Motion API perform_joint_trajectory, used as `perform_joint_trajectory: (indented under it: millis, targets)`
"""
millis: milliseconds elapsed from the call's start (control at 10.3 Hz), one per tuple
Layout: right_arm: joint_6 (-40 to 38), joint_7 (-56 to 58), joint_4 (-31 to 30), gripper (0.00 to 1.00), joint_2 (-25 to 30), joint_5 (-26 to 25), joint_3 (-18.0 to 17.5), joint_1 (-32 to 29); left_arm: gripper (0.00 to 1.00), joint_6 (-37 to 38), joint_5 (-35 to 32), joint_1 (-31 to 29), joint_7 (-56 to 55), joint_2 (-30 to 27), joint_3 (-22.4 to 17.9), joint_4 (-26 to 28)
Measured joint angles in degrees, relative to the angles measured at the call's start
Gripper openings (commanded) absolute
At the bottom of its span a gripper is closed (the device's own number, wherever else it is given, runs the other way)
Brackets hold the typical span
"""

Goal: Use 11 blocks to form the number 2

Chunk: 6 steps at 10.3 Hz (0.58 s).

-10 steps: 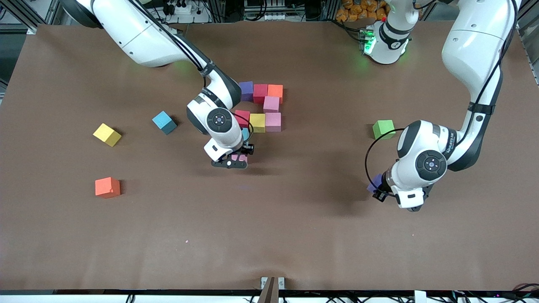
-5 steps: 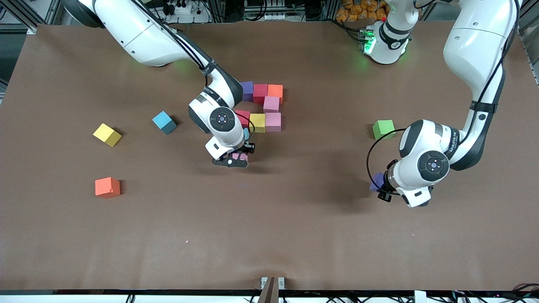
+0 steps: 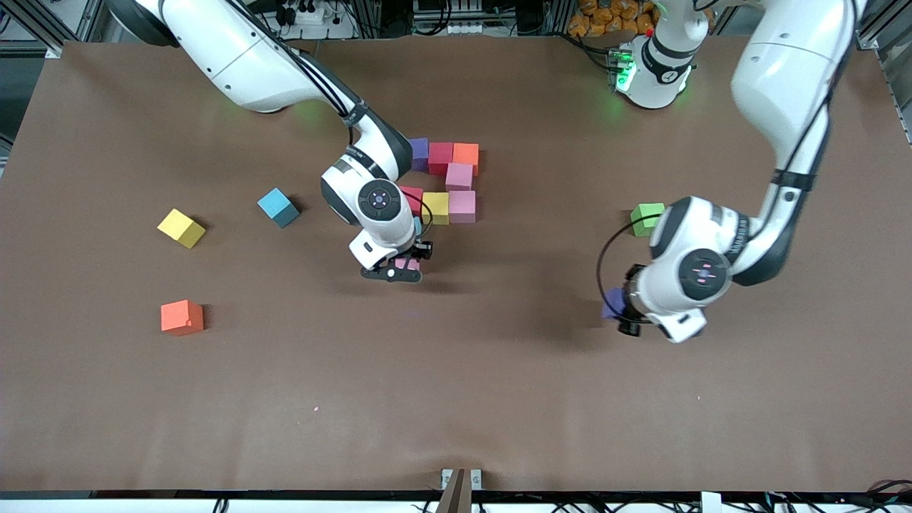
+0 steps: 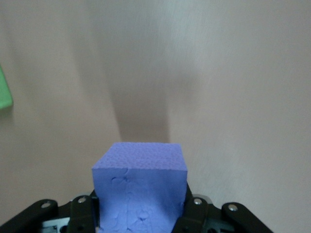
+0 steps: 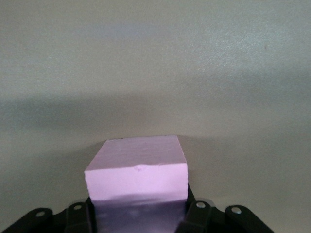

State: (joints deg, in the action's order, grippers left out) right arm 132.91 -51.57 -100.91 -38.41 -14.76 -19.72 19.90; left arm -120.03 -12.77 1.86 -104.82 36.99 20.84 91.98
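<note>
The partly built number 2 lies mid-table: purple [image 3: 417, 151], red [image 3: 440, 155] and orange [image 3: 466, 154] blocks in a row, a pink block [image 3: 459, 175] below them, then red [image 3: 410, 199], yellow [image 3: 435, 206] and pink [image 3: 462, 205]. A blue block [image 3: 415, 226] peeks out under the right arm. My right gripper [image 3: 402, 269] [image 5: 138, 208] is shut on a pink block [image 3: 406, 264] [image 5: 137, 174], low over the table beside that blue block. My left gripper [image 3: 618, 308] [image 4: 140, 206] is shut on a purple block [image 3: 611, 302] [image 4: 140, 179], over bare table.
Loose blocks lie toward the right arm's end: blue [image 3: 277, 206], yellow [image 3: 180, 228] and orange [image 3: 182, 317]. A green block [image 3: 647, 217] [image 4: 4, 90] sits by the left arm's wrist. The brown table [image 3: 456, 399] stretches wide toward the front camera.
The left arm has swung toward the middle of the table, carrying the purple block with it. The right gripper has stayed in place with the pink block.
</note>
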Motion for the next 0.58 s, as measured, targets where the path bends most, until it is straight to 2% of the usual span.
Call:
perform_joint_trajectory:
  millis: [290, 580]
  targets:
    - [-0.35, -0.05, -0.02, 1.0, -0.06, -0.05, 0.36, 0.22, 0.36, -0.19, 0.02, 5.33, -5.86, 2.07, 0.02, -0.21]
    - [-0.74, 0.07, 0.78, 1.0, 0.9, -0.1, 0.83, 0.21, 0.36, -0.42, 0.06, 8.97, -11.34, 5.27, -0.1, -4.69]
